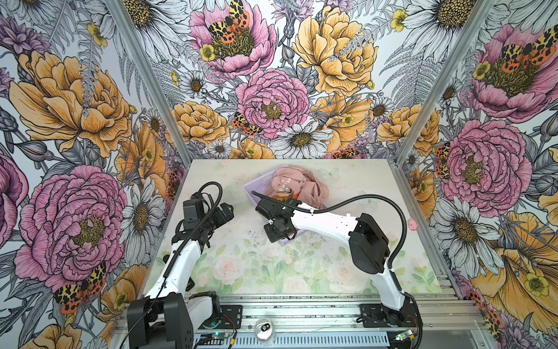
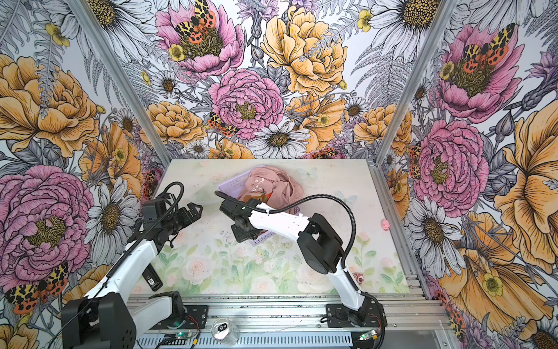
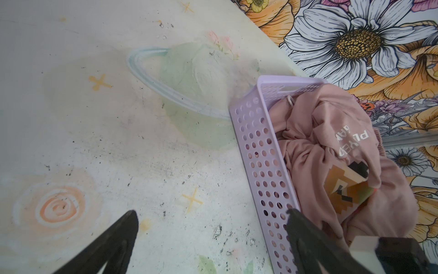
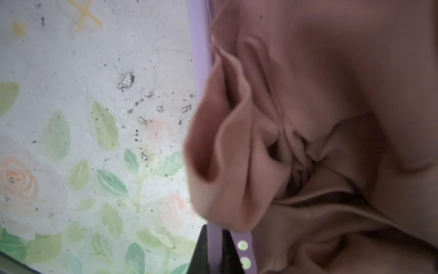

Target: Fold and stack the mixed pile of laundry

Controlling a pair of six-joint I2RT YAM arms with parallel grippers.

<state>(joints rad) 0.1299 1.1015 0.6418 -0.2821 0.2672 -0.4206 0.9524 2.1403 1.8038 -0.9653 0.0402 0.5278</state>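
In both top views a dusty-pink heap of soft garments (image 1: 302, 184) (image 2: 276, 187) fills a lilac perforated plastic basket (image 1: 253, 182) (image 2: 228, 182) on the floral-print table (image 1: 332, 181).

Left wrist view: the left gripper (image 3: 213, 237) gapes wide over bare table beside the basket, and a pixel-print T-shirt (image 3: 348, 189) tops the heap.

Right wrist view: the right gripper (image 4: 215, 234) is pinched tight, seemingly on the basket's wall, with pink folds spilling over it.

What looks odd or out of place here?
The right gripper seems shut on the wall of the lilac basket, not on the laundry pile heaped crumpled inside. A small pink pig toy sits near the right edge of the table, unrelated to laundry.
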